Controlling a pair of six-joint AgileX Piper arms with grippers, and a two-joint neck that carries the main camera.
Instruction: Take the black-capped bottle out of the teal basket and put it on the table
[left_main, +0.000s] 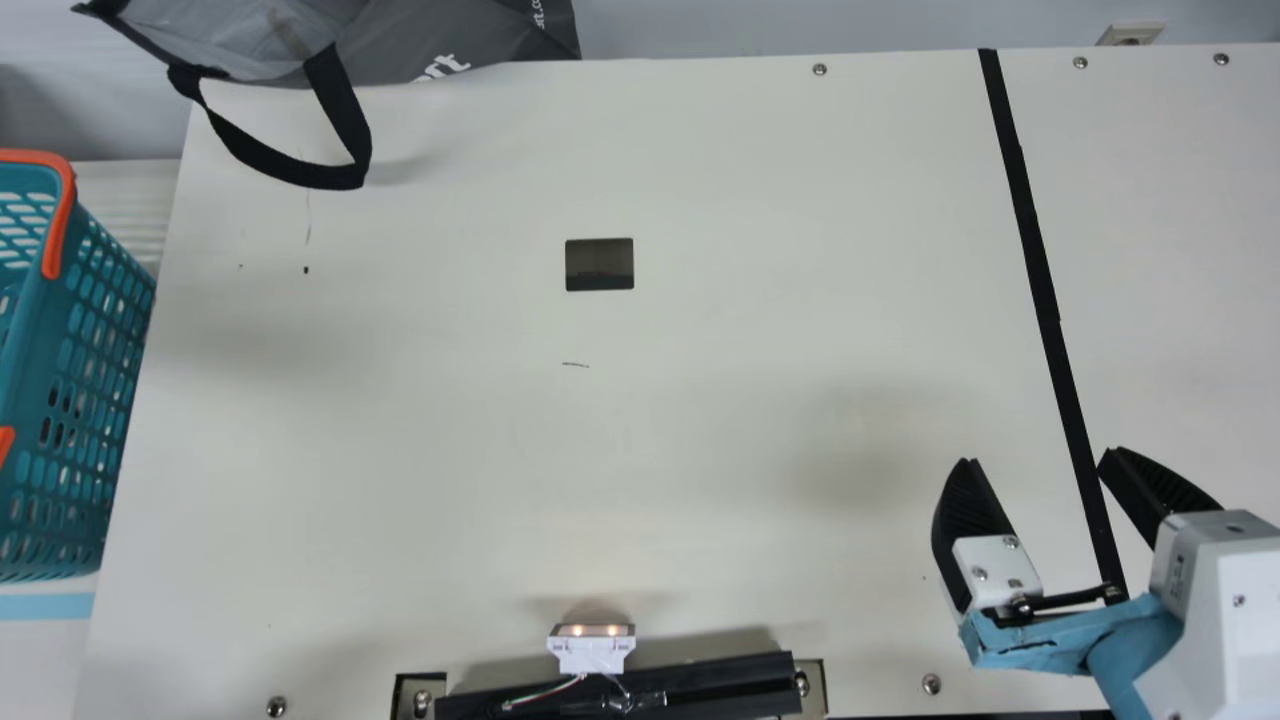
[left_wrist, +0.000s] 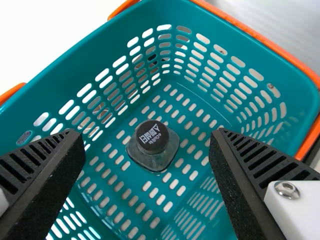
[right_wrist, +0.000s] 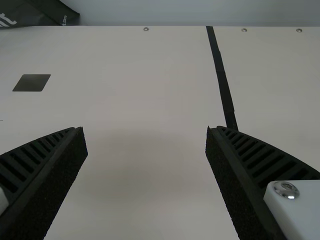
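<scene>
Left jaws hang open above the teal basket, probably to straddle the black-capped bottle standing upright inside, with room around it for gripping. Right jaws, also open, hang over the surface, presumably spare since one arm suffices.

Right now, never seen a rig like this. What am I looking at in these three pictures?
It's a two-armed robot; each arm ends in a gripper with two black ribbed fingers. The main view comes from a camera on the neck between the arms; the other two come from cameras on the wrists.

The main view shows a cream table with a black strip across it and, at its left edge, a teal plastic basket with orange handles. In the left wrist view, a clear bottle with a black cap stands inside the basket.

The left gripper is open above it; the right gripper is open over the table. Neither holds anything.
</scene>
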